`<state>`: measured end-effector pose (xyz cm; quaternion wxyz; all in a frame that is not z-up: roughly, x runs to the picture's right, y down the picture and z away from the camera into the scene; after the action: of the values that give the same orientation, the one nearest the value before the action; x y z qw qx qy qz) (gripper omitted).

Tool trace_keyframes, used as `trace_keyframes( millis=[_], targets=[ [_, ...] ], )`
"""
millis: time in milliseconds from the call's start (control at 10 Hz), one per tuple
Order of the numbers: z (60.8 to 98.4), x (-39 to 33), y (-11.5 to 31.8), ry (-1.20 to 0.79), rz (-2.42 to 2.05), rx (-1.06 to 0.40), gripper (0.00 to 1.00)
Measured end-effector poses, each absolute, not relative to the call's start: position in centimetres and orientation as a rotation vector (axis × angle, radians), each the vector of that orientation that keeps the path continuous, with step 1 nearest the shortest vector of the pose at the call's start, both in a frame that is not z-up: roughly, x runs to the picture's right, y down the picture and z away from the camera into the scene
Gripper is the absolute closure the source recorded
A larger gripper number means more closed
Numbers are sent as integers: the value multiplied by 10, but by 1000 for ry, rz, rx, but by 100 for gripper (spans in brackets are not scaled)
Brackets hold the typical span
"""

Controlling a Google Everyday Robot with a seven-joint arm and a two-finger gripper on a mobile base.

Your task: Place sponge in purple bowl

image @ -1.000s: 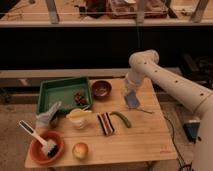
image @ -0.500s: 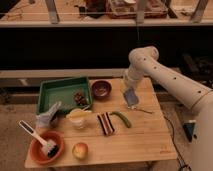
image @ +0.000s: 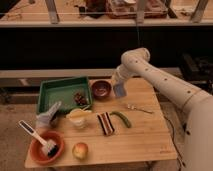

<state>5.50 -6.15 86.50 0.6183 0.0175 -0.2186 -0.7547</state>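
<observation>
We see the gripper [image: 118, 83] pinching the sponge [image: 119, 90], held aloft just right of the purple bowl [image: 101, 89]. Pickup looks done; moving over the bowl and releasing are left.

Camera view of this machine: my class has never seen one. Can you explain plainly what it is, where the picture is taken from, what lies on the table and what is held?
This is a mobile robot with one white arm ending in a two-finger gripper. The single camera looks down on the wooden table; where it is mounted is not known. The gripper, just right of the purple bowl, holds the grey-blue sponge upright above the table. Also there: a green tray, an orange bowl with a brush, an apple, a striped block and a cup.
</observation>
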Motion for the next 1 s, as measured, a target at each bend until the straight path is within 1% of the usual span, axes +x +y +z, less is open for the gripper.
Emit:
trace_keyframes(
  millis=[300,500,700,900,1000],
  targets=[
    [914,37,-112,-431,-1684,149,100],
    [926,31,-129,-413,-1659,188,100],
    [923,26,-139,-392,-1639,242,100],
    [908,16,-134,-380,-1625,288,100],
    [899,11,-130,-378,-1621,305,98]
  ],
)
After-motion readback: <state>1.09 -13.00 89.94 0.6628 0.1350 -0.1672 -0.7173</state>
